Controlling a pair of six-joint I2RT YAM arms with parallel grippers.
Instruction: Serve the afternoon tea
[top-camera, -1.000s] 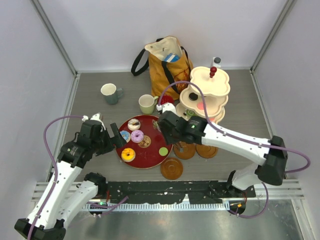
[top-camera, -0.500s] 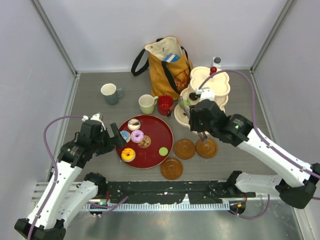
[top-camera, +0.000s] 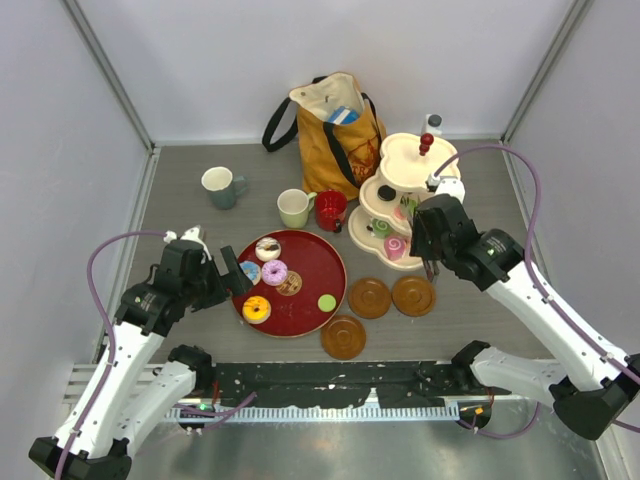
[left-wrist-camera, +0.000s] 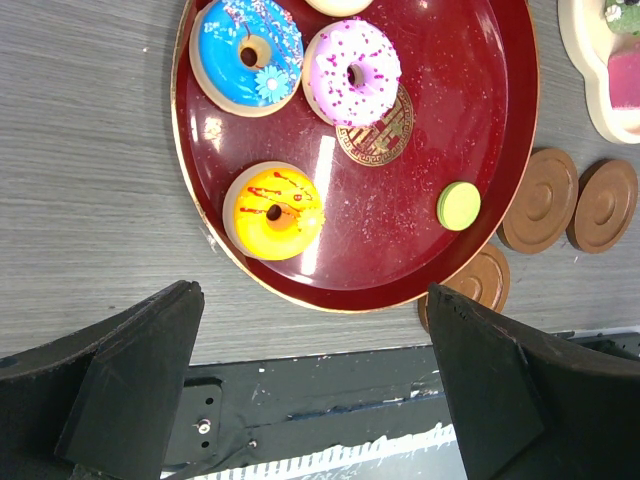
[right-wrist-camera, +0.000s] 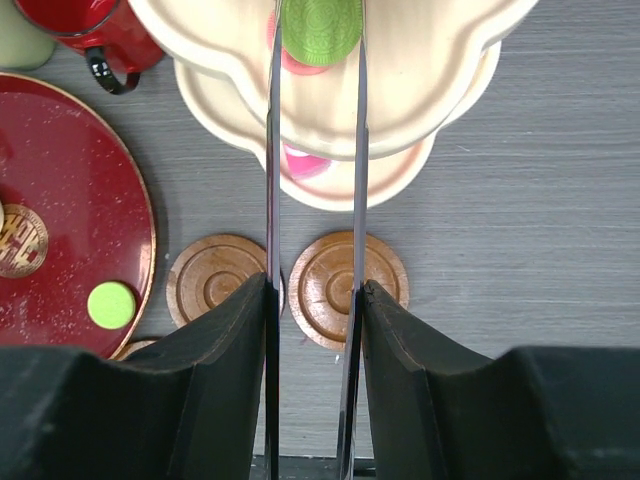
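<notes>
the right gripper (right-wrist-camera: 317, 14) is clamped on metal tongs, which hold a green macaron (right-wrist-camera: 322, 30). the tongs' two thin arms press opposite sides of the rim, and the disc lies flat, face up to the wrist camera. being round, it has no long axis to line up. what matters is what lies straight below it: a cream tier of the three-tier stand (right-wrist-camera: 430, 90), which looks like the middle one, with something pink partly hidden under the macaron. whether the macaron already rests on that tier or hangs just above it, i cannot tell. the stand sits toward the far right corner of the table (top-camera: 180, 200), so the right arm is clearly the nearer one. the move to come looks like a plain letting-go and a lift away, with no sideways travel.

the left gripper (left-wrist-camera: 312, 300) stands wide apart and holds nothing, hovering over the near rim of the red tray (left-wrist-camera: 500, 180). the yellow donut (left-wrist-camera: 272, 212) lies just ahead of it, the blue donut (left-wrist-camera: 247, 52) and purple donut (left-wrist-camera: 352, 72) farther in, and a second green macaron (left-wrist-camera: 458, 205) toward the tray's right edge — all nearer the left arm. the brown saucers (right-wrist-camera: 348, 285) lie bare between tray and stand.
</notes>
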